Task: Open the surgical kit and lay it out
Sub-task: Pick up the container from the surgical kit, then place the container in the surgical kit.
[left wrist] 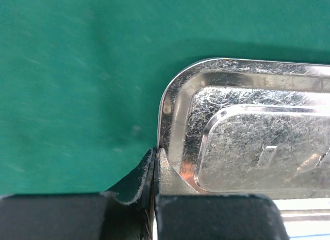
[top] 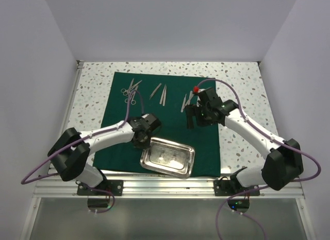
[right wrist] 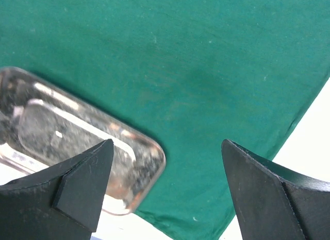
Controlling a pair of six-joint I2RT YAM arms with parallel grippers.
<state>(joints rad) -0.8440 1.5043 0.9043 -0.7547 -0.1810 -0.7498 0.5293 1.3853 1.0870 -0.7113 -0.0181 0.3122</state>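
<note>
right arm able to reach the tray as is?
Probably yes. The right tool is open over bare cloth, with the tray close by and nothing between. The left tool grips only its left end.

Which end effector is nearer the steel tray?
Left. The left end effector pinches a corner of the steel tray; the right end effector hangs open over the green cloth beyond it.
</note>
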